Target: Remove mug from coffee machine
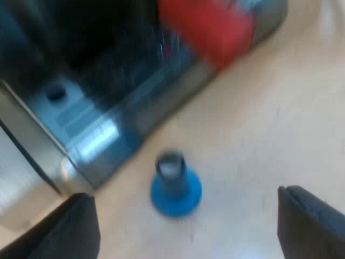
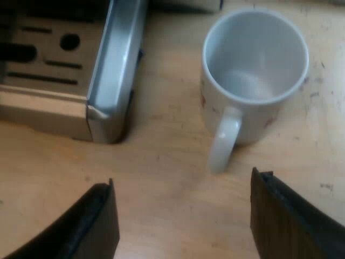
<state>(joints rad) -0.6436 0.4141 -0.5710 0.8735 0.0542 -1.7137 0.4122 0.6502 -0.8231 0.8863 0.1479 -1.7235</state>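
Right wrist view: mug (image 2: 253, 70) stands upright on the table (image 2: 161, 162), just beside the machine (image 2: 108, 81) corner, off its tray; removal looks done. Both jaws released, empty: right gripper (image 2: 183, 189) near mug, left gripper (image 1: 186, 193) near tamper (image 1: 173, 181).

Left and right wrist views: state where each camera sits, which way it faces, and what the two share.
Left wrist view: on the left arm, facing down at a blue tamper standing on the table beside the machine, a red handle end beyond; the open left fingers show nearest.
Right wrist view: on the right arm, facing down into an upright mug on the table by the machine's tray corner, its handle toward the open right fingers.
Shared: the machine's base and the table.
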